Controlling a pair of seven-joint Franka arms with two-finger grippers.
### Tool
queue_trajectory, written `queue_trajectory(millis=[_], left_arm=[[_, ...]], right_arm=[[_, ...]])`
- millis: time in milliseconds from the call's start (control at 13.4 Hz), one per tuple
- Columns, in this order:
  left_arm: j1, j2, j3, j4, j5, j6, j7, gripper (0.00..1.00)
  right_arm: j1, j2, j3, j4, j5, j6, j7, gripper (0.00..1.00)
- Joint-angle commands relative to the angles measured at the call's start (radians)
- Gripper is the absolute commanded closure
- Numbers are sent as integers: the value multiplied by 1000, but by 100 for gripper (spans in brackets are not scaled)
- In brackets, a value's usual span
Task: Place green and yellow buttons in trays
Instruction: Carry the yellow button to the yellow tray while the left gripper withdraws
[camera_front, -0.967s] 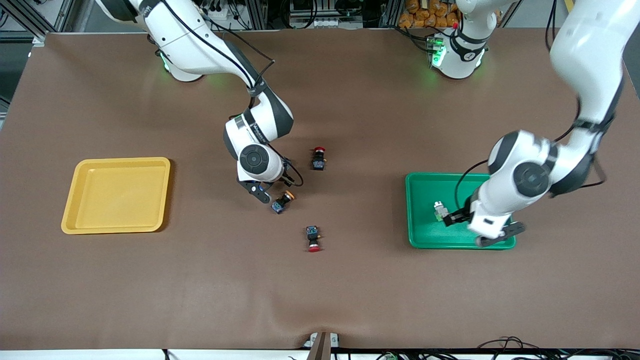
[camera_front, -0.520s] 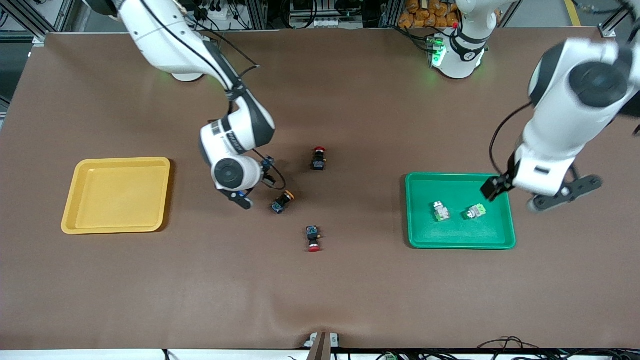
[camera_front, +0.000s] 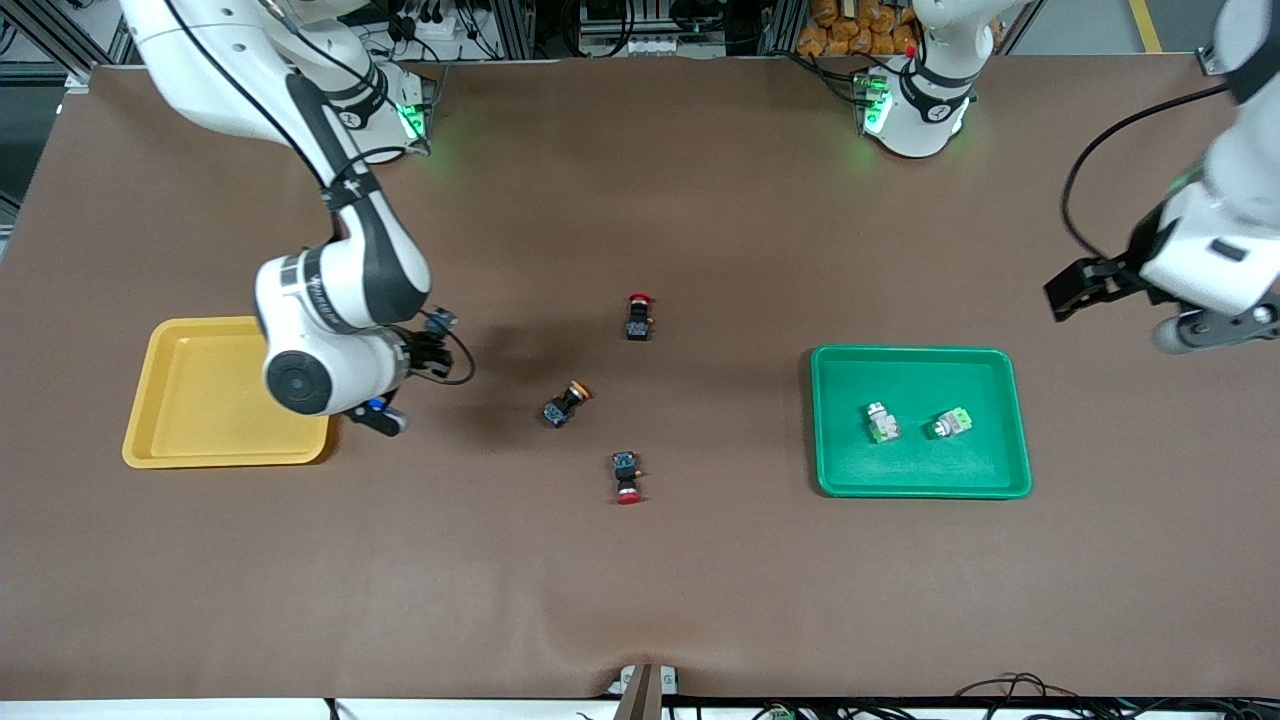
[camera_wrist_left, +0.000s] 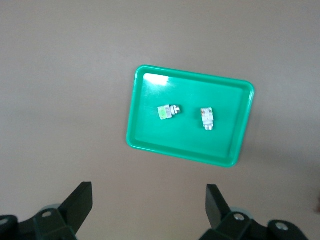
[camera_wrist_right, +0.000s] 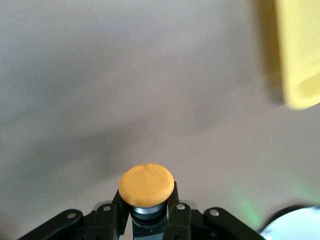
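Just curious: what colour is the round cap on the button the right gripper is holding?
Orange-yellow cap; the right wrist view shows it best.

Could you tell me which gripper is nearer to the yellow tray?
Right. The right gripper, holding a yellow button, is beside the yellow tray; the left gripper is past the green tray.

Two trays (camera_front: 232, 455) (camera_front: 920, 487), two green buttons (camera_front: 880, 422) (camera_front: 950, 423), two yellow-capped (camera_wrist_right: 146, 184) (camera_front: 566, 403), two red-capped (camera_front: 637, 318) (camera_front: 627, 477).

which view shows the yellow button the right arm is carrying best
The right wrist view: the held yellow button sits close up, orange-yellow cap facing the camera, clamped between the jaws of the right gripper. The front view shows only its blue body at the right gripper's fingertips near the yellow tray. The left wrist view misses it.
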Motion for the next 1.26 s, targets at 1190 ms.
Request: queue_trajectory(millis=[1190], left_arm=[[-448,-169,601,-100,-156,-66,166,0]], right_arm=[[-624,172,18,23,-144,245,-1109,100]])
